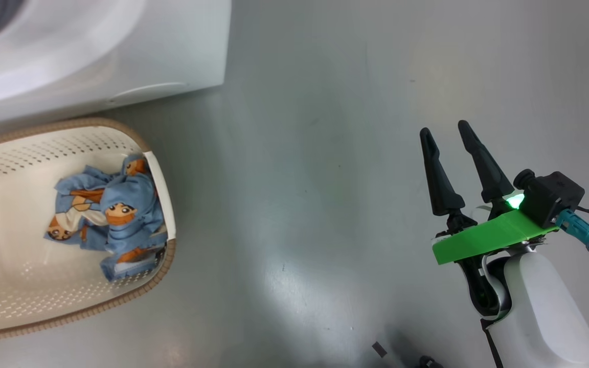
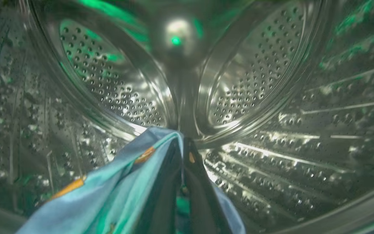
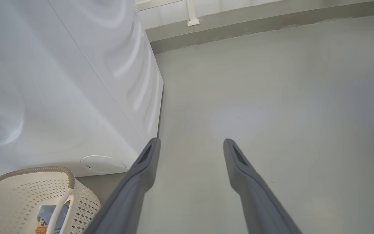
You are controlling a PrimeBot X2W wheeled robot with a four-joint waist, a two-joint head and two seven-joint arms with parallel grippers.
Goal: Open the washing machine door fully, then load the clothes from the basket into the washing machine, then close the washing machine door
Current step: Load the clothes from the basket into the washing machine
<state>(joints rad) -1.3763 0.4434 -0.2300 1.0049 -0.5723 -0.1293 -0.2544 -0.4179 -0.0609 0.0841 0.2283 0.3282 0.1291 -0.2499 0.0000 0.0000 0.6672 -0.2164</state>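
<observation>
Floor (image 1: 299,153): smooth grey, faint sheen, no seams seen. A few small dark specks and faint scuffs. Broad soft glare patch (image 1: 294,291) low in the middle of the head view; paler blotch (image 3: 239,118) mid-floor in the right wrist view. Light even and diffuse, shadows weak. Small dark rectangular scrap (image 1: 379,349) lies on the floor near the head view's bottom edge. Far side: the floor meets a darker grey skirting band (image 3: 271,24), smudged along its lower edge. Above it, white wall (image 3: 255,5) with a white upright strip (image 3: 192,11) ending in a small foot
</observation>
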